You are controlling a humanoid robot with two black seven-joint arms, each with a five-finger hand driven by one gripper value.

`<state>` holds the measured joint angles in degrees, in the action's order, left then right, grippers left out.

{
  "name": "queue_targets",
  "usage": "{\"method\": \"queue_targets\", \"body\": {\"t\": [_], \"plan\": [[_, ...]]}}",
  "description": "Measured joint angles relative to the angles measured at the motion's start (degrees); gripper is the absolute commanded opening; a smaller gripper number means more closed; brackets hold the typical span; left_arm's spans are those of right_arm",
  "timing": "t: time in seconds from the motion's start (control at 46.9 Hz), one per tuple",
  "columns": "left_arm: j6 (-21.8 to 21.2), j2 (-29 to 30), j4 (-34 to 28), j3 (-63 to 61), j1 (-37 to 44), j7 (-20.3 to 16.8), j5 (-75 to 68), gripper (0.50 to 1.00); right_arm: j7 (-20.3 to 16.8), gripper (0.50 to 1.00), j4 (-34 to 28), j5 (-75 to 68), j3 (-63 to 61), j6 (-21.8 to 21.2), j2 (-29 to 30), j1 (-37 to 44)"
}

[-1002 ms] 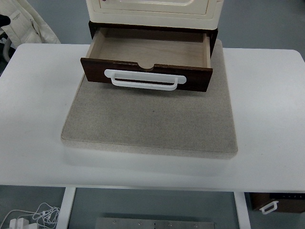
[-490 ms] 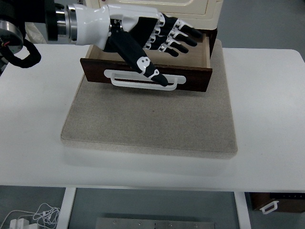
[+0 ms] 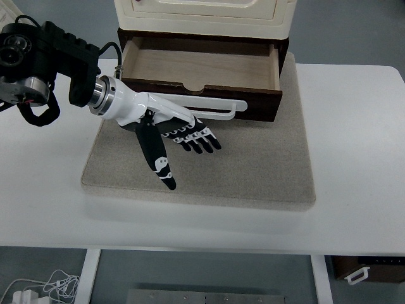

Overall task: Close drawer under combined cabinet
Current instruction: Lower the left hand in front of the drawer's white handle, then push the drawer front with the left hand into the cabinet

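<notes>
Drawer (image 3: 199, 66) under the cream cabinet (image 3: 204, 14) stands pulled out, its pale wooden inside bare and open to view, its dark brown front (image 3: 253, 103) facing me with the white handle (image 3: 218, 109) running along it. The whole unit sits at the far end of a grey mat (image 3: 253, 164) on the white worktop (image 3: 354, 152).

My left hand (image 3: 174, 130) comes in from the left edge and hangs just in front of the drawer front, low over the mat — my fingers (image 3: 199, 140) are stretched out and spread, holding nothing, the thumb (image 3: 157, 158) pointing away from them toward the near edge of the mat. The back of my hand lies close below the left part of the handle; I cannot tell whether it touches the front. My black forearm (image 3: 44, 54) with its cables sits over the worktop's left side.
</notes>
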<state>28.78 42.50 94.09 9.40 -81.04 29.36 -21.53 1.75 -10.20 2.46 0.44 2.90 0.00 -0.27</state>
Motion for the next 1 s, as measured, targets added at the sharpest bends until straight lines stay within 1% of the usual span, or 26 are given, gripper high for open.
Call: {"method": "queue_targets", "body": {"t": [0.128, 0.32, 0.597, 1.002], "plan": [[-0.7, -2.7, -2.6, -0.2, 0.0, 1.6, -0.2, 1.0, 0.0, 0.952, 0.0, 0.0, 0.0, 0.0, 0.0, 0.0], [-0.8, -5.8, -6.7, -0.1, -0.8, 2.0, -2.3, 1.0, 0.0, 0.952, 0.0, 0.0, 0.0, 0.0, 0.0, 0.0], [-0.8, -7.1, -9.2, -0.1, 0.0, 2.0, -3.9, 1.0, 0.0, 0.952, 0.0, 0.0, 0.0, 0.0, 0.0, 0.0], [-0.8, -7.7, -13.0, -0.2, -0.9, 2.0, -5.5, 1.0, 0.0, 0.952, 0.0, 0.0, 0.0, 0.0, 0.0, 0.0]]}}
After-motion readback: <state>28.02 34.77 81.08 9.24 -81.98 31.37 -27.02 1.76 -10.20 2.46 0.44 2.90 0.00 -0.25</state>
